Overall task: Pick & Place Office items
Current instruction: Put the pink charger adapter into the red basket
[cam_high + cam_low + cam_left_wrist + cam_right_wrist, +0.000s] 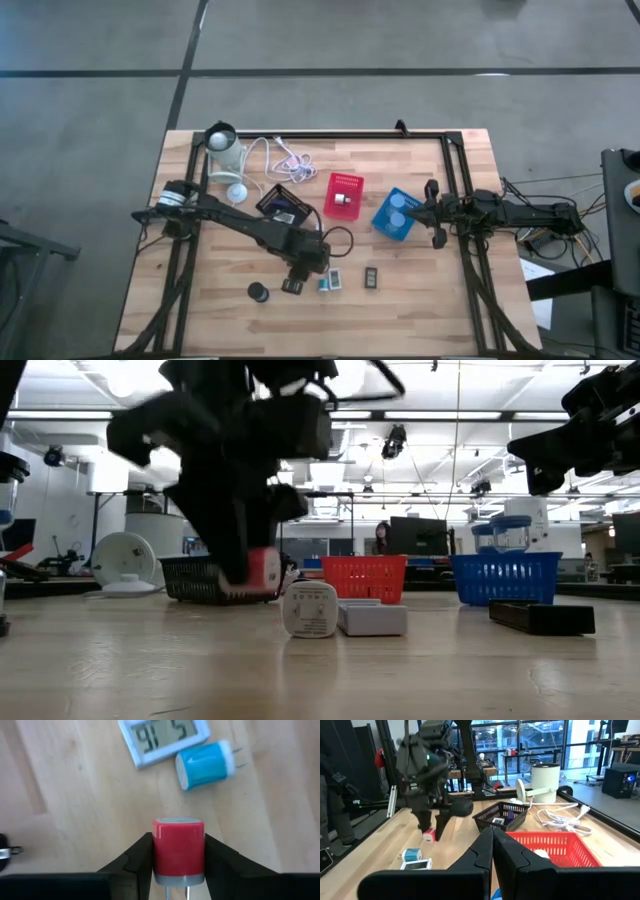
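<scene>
Left claw [178,870] pinching red charger [178,851] just above desk [75,795], near blue charger [205,764] | right claw [492,851] shut, idle by blue bin [394,215] | advice: lift straight, keep squeeze centred, clear neighbours before swinging toward bin.

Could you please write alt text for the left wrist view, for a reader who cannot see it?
The left gripper clamps a small red plug-in adapter between its two dark fingers, above a light wooden table. Beyond it lie a blue adapter and a small white digital display.
</scene>
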